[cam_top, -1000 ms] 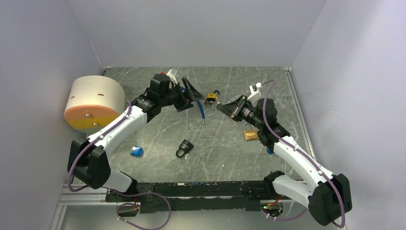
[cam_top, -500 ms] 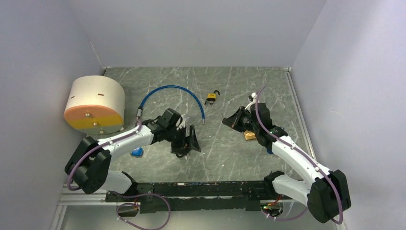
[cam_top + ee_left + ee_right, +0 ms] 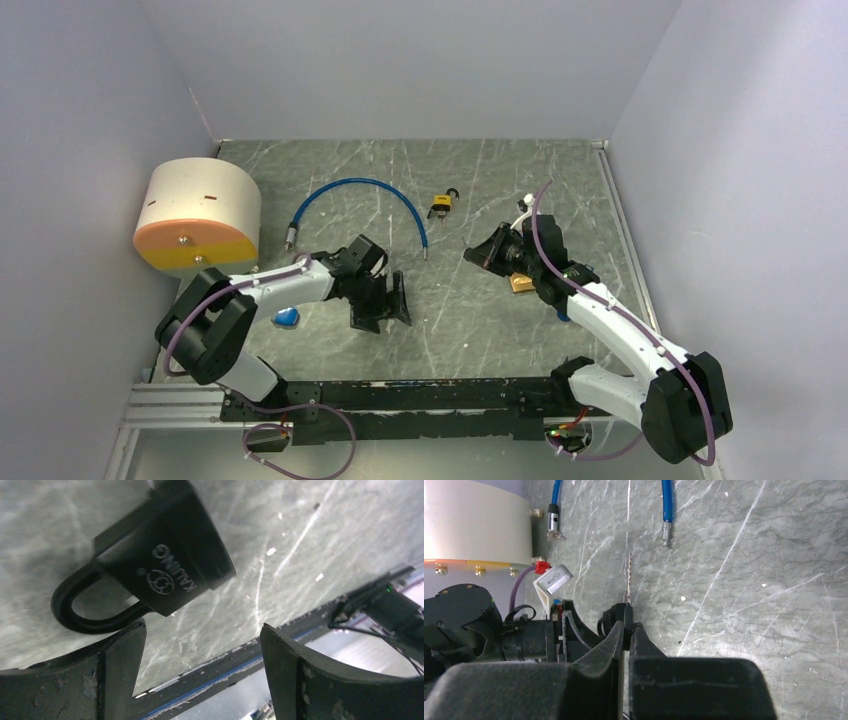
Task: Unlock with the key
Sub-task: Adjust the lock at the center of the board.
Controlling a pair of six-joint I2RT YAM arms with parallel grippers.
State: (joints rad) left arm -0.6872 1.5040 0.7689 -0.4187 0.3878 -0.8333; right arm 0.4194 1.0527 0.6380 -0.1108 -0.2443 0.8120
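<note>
**Left arm drops onto the black lock while the key waits**

A second ago our left gripper [image 3: 384, 304] was up at the looped blue cable [image 3: 360, 188]. It has since swung to the near side of that cable and now sits low over the matte black padlock with the curved black shackle [image 3: 165, 565].

In the left wrist view the jaws stand apart with nothing between them. The padlock lies flat on the grey marbled table [image 3: 500, 180] just beyond the fingertips. One fingertip [image 3: 125, 645] is close against the shackle, though we cannot tell if it touches.

Our right gripper [image 3: 629, 625] has pulled back a little, to the right of the cable's free end. It has barely shifted in the last half second. Its jaws are clenched on the thin silver key [image 3: 629, 577], whose toothed blade juts forward, seen edge-on.

We judge this to be the start of the real work. The key is already in hand, and the left arm has chosen the black lock over the small yellow padlock [image 3: 440, 205] lying right of the cable. Next, the left jaws would need to close on the lock body to steady it for the key.
</note>
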